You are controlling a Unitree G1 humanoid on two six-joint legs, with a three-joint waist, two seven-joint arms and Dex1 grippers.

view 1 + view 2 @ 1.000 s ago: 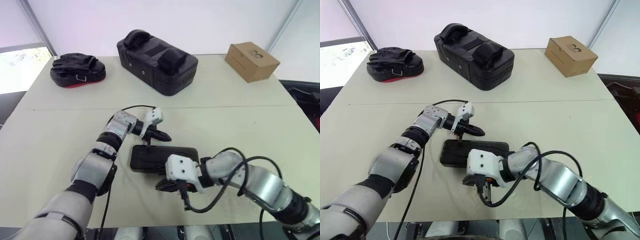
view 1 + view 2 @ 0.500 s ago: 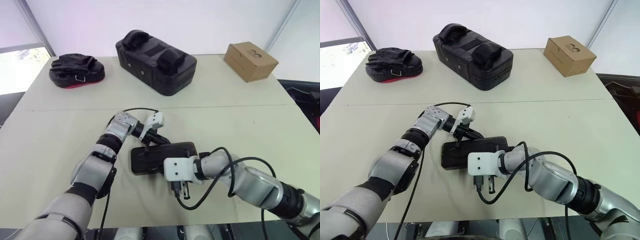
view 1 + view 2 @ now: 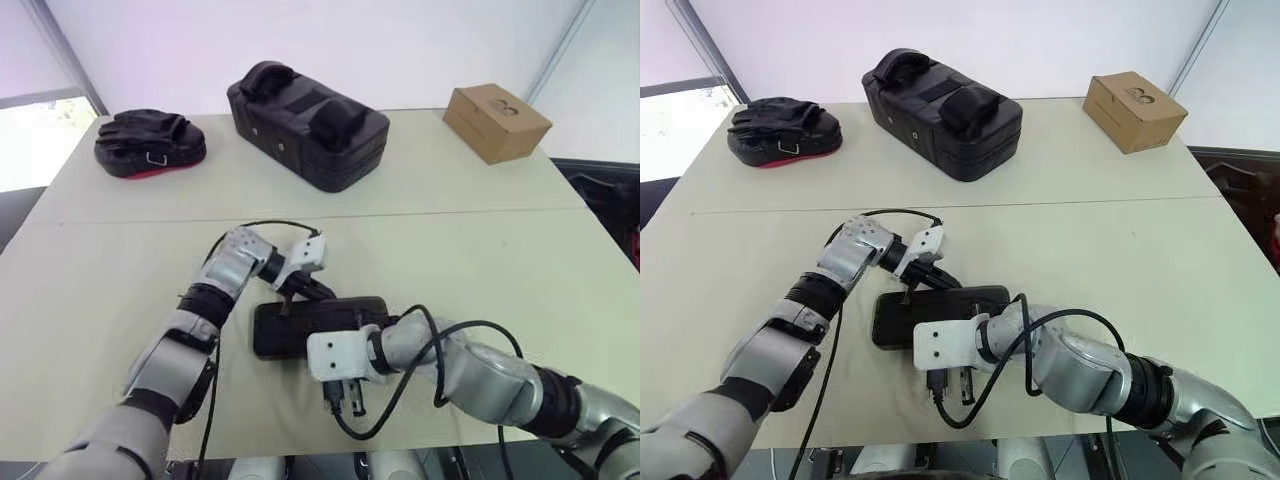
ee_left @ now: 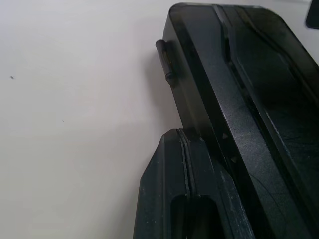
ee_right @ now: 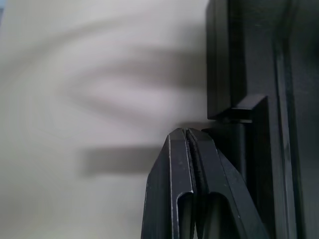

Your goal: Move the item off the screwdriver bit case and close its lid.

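At the back of the table [image 3: 520, 250] we see a big black padded bag [image 3: 305, 125] at upper centre, a black glove pad [image 3: 150, 155] at upper left and a cardboard box [image 3: 497, 122] at upper right, all well apart from our work. The screwdriver bit case [image 3: 300, 328] lies at lower centre; we cannot tell its contents. Our left gripper [image 3: 318, 291], fingers pressed together, touches its far edge; our right gripper [image 5: 187, 134], likewise closed and empty, meets its near edge.

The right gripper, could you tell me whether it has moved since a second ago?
Yes: the right gripper has come down and turned to meet the screwdriver bit case's near edge.
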